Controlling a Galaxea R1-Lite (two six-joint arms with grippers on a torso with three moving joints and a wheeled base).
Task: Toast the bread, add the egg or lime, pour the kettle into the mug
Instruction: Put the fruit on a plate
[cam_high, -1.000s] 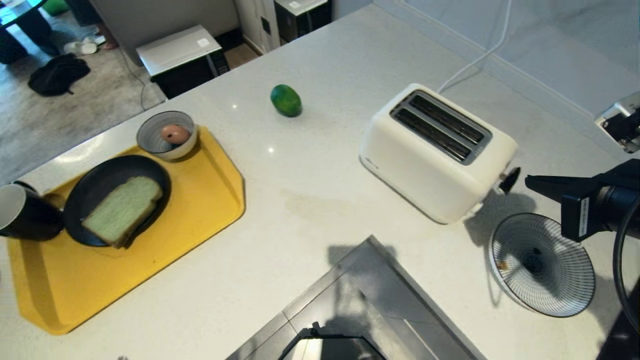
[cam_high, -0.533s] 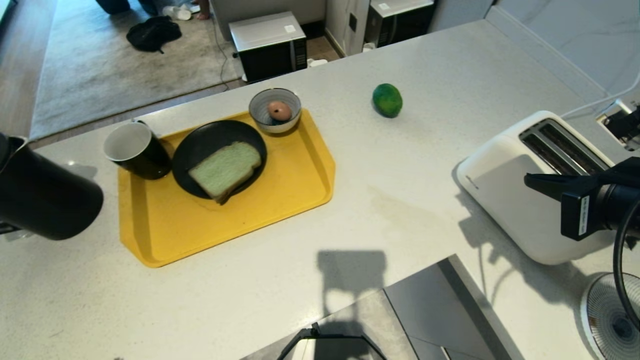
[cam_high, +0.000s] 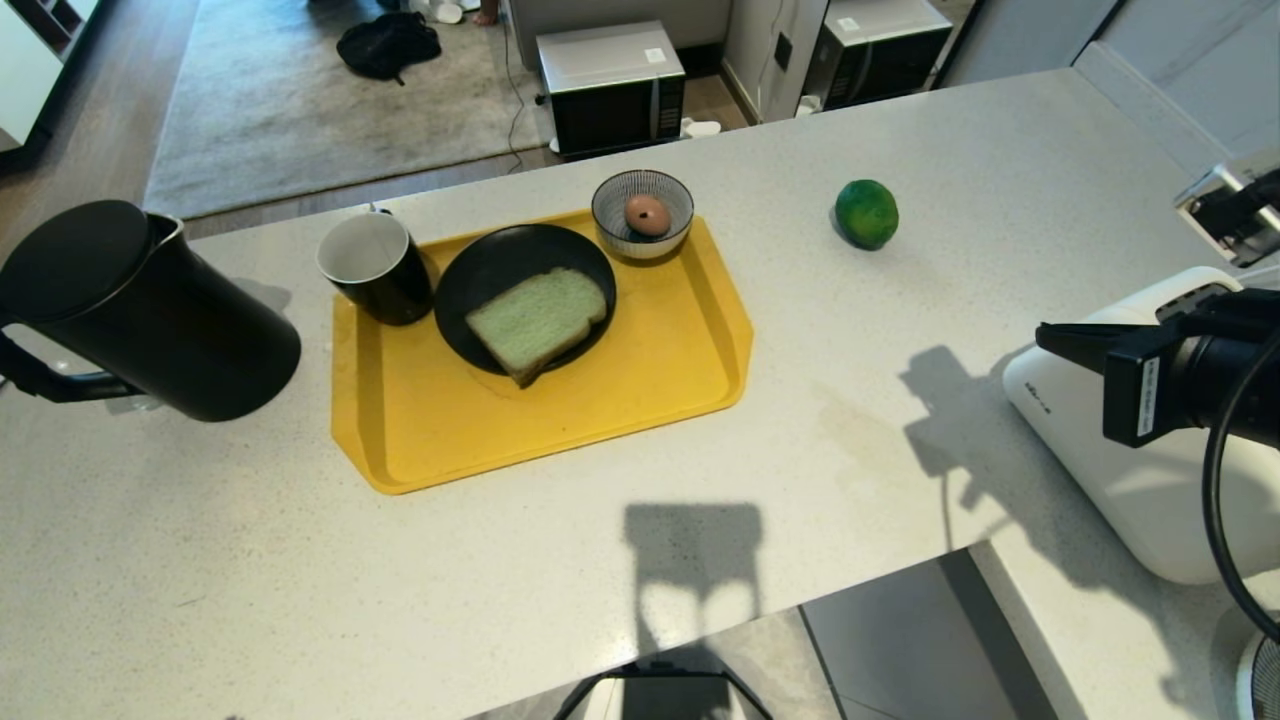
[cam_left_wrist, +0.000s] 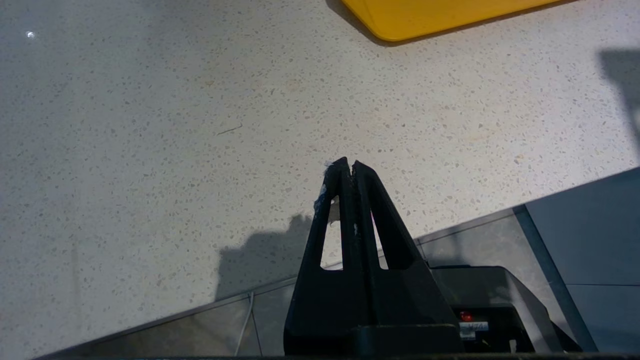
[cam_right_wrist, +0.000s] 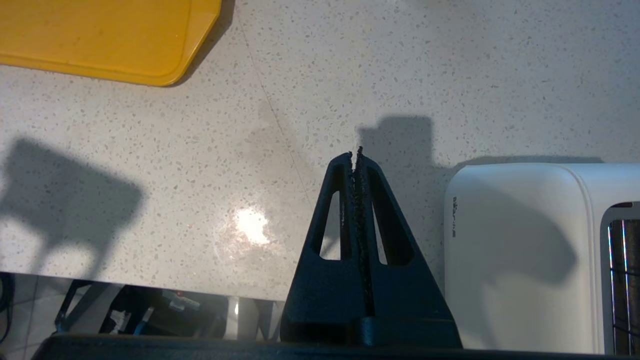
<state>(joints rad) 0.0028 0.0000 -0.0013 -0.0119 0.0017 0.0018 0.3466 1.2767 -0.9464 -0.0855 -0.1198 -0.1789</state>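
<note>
Beside the toaster (cam_right_wrist: 520, 250), the right tool (cam_right_wrist: 357, 156) hangs pressed together over bare counter (cam_right_wrist: 400, 75).

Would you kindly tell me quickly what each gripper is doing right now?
Left gripper: shut, holding nothing, over bare counter.
Right gripper: shut, holding nothing, over the counter beside the toaster.

Bright overhead light, crisp countertop (cam_high: 620, 560) shadows.
</note>
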